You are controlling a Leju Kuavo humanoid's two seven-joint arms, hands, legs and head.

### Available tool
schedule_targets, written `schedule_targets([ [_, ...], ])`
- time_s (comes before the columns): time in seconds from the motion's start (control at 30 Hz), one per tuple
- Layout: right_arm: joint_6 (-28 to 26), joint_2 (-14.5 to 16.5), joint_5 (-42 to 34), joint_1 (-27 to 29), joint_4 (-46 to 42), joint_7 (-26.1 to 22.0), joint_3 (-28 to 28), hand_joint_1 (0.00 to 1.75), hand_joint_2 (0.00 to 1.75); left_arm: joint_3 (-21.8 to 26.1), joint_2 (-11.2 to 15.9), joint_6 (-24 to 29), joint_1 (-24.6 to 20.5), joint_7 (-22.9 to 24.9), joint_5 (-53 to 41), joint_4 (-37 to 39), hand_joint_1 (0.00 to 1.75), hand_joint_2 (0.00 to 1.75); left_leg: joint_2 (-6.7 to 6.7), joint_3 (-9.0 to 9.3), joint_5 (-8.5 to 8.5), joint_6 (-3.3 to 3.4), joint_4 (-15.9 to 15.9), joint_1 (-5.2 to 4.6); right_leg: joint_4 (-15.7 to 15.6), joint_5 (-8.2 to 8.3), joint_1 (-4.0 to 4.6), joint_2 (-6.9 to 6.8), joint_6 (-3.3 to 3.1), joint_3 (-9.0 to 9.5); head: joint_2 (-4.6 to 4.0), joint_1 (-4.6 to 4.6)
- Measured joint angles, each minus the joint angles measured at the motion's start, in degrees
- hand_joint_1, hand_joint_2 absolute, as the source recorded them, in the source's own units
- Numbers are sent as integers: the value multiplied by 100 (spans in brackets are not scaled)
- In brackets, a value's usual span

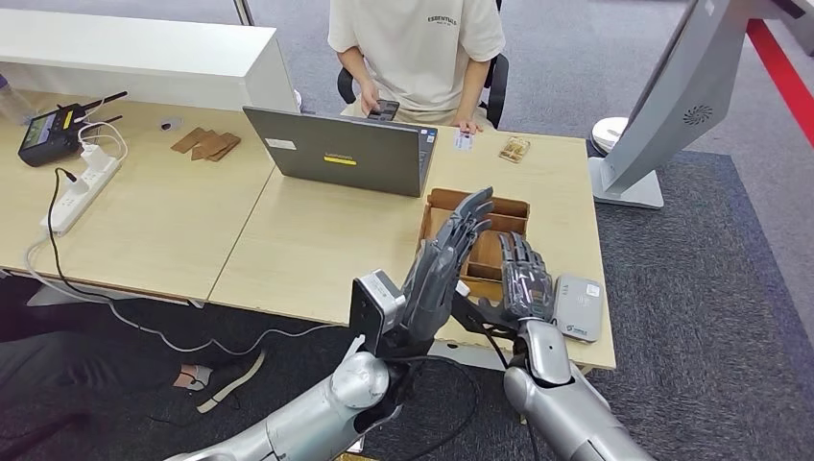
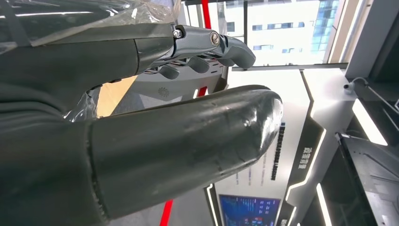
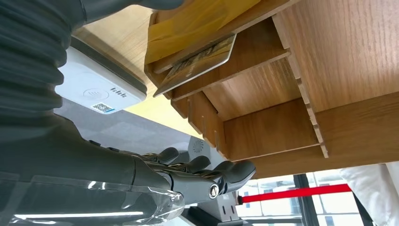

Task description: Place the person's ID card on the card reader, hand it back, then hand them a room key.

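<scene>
Item: reception desk (image 1: 317, 240), light wood, recorded from the head view.

Left hand (image 1: 443, 259): raised above the near desk edge, fingers extended and apart, nothing grasped. In the left wrist view the thumb (image 2: 188, 141) and fingers (image 2: 207, 47) are seen spread with only air between them.

Right hand (image 1: 523, 279): held level just beside the left, at its 3 o'clock, fingers straight, nothing grasped. In the right wrist view the fingers (image 3: 207, 176) are seen extended and bare.

Card reader (image 1: 579, 307): small white unit, lying flat near the desk's near edge, at 3 o'clock of the right hand, nothing on it.

ID card (image 1: 464, 140): judged to be the pale card lying on the far edge of the desk, at 12 o'clock of both hands, just beside the seated person's hand (image 1: 467, 125); well apart from the robot's hands.

Wooden tray (image 1: 480, 245): compartmented, partly hidden behind both hands; in the right wrist view a patterned card (image 3: 197, 63), possibly a room key, is seen leaning in one compartment.

Laptop (image 1: 336, 152): open, at 11 o'clock of the hands.

Hazards, as judged: the tray stands between hands and ID card, so a low forward reach is likely to strike or shove it. A thin card lying flat may slip under the fingertips or be pushed off the far edge. The two hands, being close, may be fouled against each other.
</scene>
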Motion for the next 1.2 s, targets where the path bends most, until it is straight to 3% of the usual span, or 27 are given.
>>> schedule_targets([
  [0.23, -12, -5, -52, -9, 76, -8, 0, 0, 175, -1, 0, -39, 7, 10, -21, 0, 0, 0, 0, 0, 0, 0, 0, 0, 0, 0, 0, 0, 0, 0, 0, 0],
  [0.27, -12, -5, -53, -10, 86, -8, 0, 17, 175, -1, 0, -40, 7, 11, -22, 0, 0, 0, 0, 0, 0, 0, 0, 0, 0, 0, 0, 0, 0, 0, 0, 0],
  [0.37, -11, -6, -57, -12, 104, -8, 0, 148, 175, -2, 0, -42, 8, 14, -22, 0, 0, 0, 0, 0, 0, 0, 0, 0, 0, 0, 0, 0, 0, 0, 0, 0],
  [0.4, -11, -6, -60, -12, 111, -8, 0, 175, 175, -2, 0, -43, 8, 15, -22, 0, 0, 0, 0, 0, 0, 0, 0, 0, 0, 0, 0, 0, 0, 0, 0, 0],
  [1.2, -98, -15, -332, -33, 190, -64, -123, 175, 175, -2, -20, -119, 8, 62, -49, 17, 0, 0, 1, 1, 0, 0, 0, 0, 0, 0, 0, 1, 0, 0, 0, 0],
])
